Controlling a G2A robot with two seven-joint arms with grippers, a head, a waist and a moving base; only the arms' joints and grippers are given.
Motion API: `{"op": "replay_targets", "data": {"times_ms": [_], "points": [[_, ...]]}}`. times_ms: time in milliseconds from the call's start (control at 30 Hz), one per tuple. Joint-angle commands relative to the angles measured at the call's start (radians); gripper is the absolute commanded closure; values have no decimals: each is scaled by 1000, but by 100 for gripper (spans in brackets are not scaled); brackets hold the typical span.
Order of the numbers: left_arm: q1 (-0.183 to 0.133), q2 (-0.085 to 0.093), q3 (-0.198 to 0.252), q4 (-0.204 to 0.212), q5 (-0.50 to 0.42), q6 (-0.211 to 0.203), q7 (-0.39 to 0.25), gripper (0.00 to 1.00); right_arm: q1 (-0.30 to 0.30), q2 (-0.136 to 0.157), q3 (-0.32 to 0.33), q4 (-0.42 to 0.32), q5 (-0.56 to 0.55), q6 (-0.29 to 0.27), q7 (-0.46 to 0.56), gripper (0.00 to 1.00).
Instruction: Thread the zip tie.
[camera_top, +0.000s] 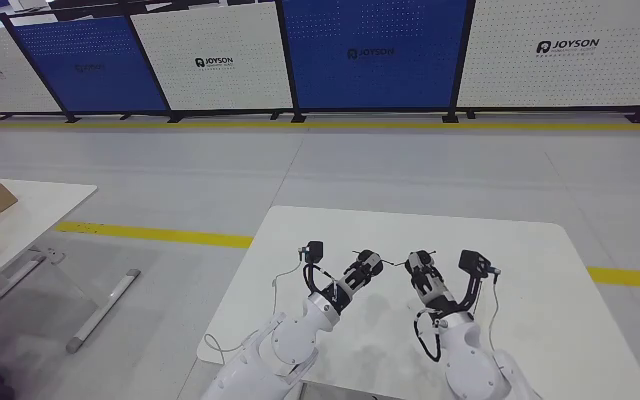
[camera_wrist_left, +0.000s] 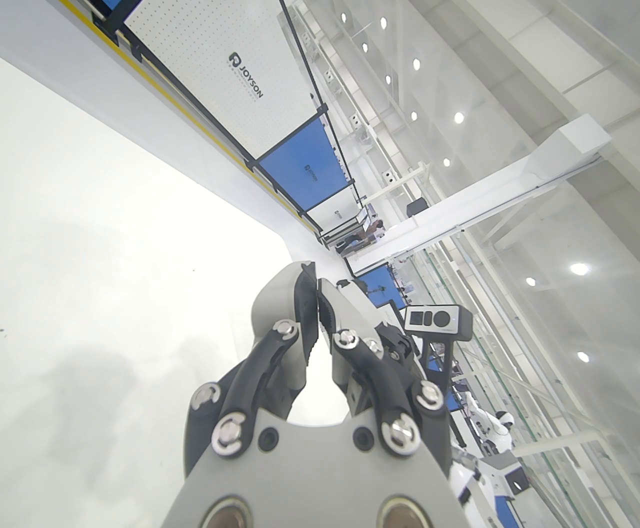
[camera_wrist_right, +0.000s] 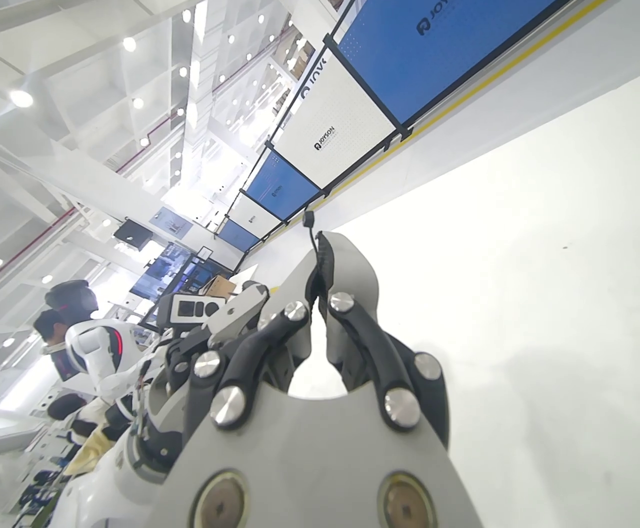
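The black zip tie (camera_wrist_right: 314, 239) is thin, and its small square head (camera_wrist_right: 308, 218) pokes out past the tips of my right gripper (camera_wrist_right: 320, 250), which is shut on the strap. In the top view both arms are raised over the white table (camera_top: 520, 250), tips facing each other. There my left gripper (camera_top: 370, 264) and right gripper (camera_top: 416, 262) stand a short gap apart, and a fine dark line of zip tie (camera_top: 395, 264) spans that gap. My left gripper (camera_wrist_left: 317, 287) has its pads pressed together; the strap between them is hidden.
The right arm's wrist camera (camera_wrist_left: 436, 320) shows just behind my left gripper. Cables hang off both arms (camera_top: 285, 275). A second white table (camera_top: 40, 205) stands at the far left. Blue and white panels (camera_top: 375, 50) line the back.
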Motion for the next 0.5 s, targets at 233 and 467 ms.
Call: {"op": "replay_targets", "data": {"times_ms": [233, 467], "points": [[0, 0, 0, 0, 0, 0, 0, 100, -2, -4, 8, -8, 8, -15, -1, 100], [0, 0, 0, 0, 0, 0, 0, 100, 9, -9, -2, 6, -10, -4, 12, 100]]}}
